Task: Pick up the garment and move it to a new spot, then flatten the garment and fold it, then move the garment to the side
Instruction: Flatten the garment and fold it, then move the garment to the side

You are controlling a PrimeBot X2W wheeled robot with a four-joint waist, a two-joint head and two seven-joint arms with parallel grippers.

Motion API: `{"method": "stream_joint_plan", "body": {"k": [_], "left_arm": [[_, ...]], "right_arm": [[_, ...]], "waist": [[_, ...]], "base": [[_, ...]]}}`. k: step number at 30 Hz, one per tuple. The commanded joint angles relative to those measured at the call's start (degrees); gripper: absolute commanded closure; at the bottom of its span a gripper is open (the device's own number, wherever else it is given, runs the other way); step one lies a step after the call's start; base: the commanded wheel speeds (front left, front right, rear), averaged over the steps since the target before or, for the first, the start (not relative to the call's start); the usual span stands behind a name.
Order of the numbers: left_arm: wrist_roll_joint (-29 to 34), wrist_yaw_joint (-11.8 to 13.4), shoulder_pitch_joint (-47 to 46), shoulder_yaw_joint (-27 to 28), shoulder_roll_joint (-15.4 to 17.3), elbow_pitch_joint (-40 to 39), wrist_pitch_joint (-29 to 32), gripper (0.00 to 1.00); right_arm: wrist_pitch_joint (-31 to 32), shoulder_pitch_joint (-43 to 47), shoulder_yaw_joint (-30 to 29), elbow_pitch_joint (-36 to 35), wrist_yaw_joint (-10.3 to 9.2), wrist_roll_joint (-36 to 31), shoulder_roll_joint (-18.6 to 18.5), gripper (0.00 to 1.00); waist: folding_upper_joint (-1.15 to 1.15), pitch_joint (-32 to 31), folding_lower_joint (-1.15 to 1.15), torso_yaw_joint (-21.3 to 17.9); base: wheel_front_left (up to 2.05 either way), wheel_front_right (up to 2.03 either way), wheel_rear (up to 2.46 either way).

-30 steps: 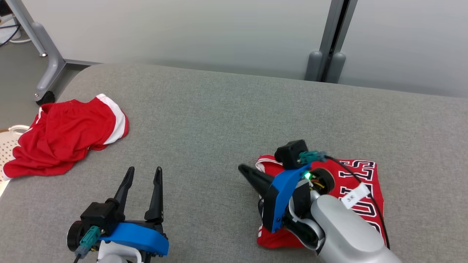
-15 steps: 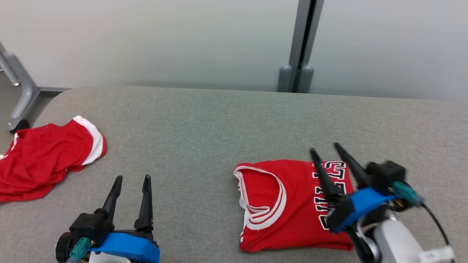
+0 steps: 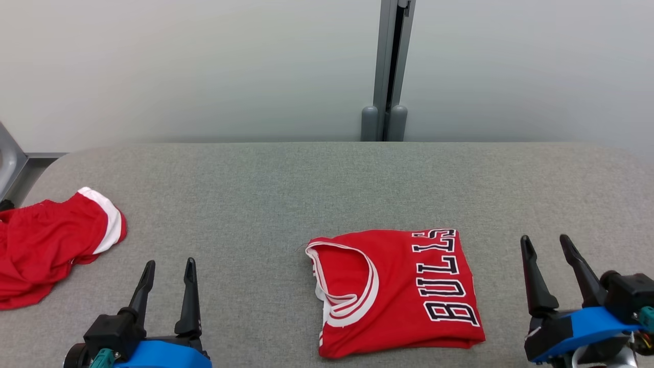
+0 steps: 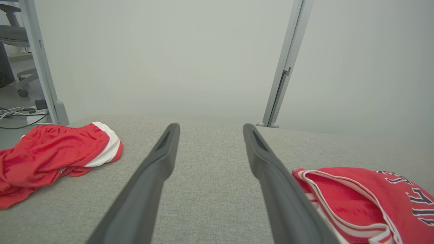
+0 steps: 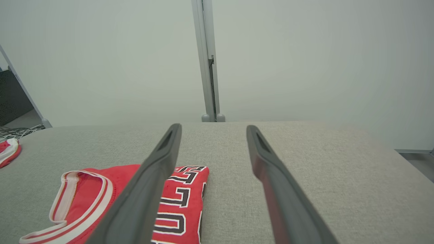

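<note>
The garment (image 3: 398,286) is a red jersey with black-and-white lettering, lying folded into a flat rectangle on the grey padded table (image 3: 306,189), right of centre near the front. In the wrist views the jersey (image 4: 356,200) lies to the right of the left fingers, and the jersey (image 5: 183,203) runs partly under the right arm's left finger. My right gripper (image 3: 544,240) stands open just right of the jersey, apart from it, holding nothing. My left gripper (image 3: 169,263) is open at the lower left over bare table. Both pairs of fingers (image 4: 162,159) (image 5: 162,152) are spread with nothing between them.
Crumpled red shorts with white trim (image 3: 46,245) lie at the table's left edge, also seen in the wrist views (image 4: 51,149) (image 5: 8,149). A grey post (image 3: 386,66) and pale wall panels stand behind the table. The table's rounded right corner (image 5: 383,142) drops off to the floor.
My right gripper has come off the jersey and drawn back to its right, now open. The jersey stays folded on the table. The head camera has turned, shifting the whole picture.
</note>
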Motion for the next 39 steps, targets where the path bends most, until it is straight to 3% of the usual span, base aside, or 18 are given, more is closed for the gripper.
{"method": "stream_joint_plan", "body": {"k": [1,30,35,39], "left_arm": [[0.2,0.2,0.6,0.1,0.2,-0.3,-0.2,0.0],[0.2,0.7,2.1,-0.2,0.9,0.7,-0.2,0.0],[0.3,0.7,1.6,-0.4,1.1,0.2,-0.1,0.0],[0.6,0.7,1.1,-0.8,1.0,-0.3,-0.1,0.0]], "right_arm": [[-0.1,1.1,-0.4,-0.1,0.01,0.6,0.0,0.0],[0.8,2.8,1.9,3.3,0.01,3.6,0.0,0.0],[3.7,-1.1,3.7,3.8,0.01,2.2,0.0,0.0],[10.7,-5.5,3.6,7.2,0.01,3.1,0.0,0.0]], "waist": [[0.0,-0.4,0.01,-0.2],[0.0,-2.2,0.01,-1.3],[0.0,-1.5,0.01,-1.0],[0.0,-0.7,0.01,-0.2]], "base": [[0.0,0.0,0.0],[0.0,0.0,0.0],[0.0,0.0,0.0],[0.0,0.0,0.0]]}}
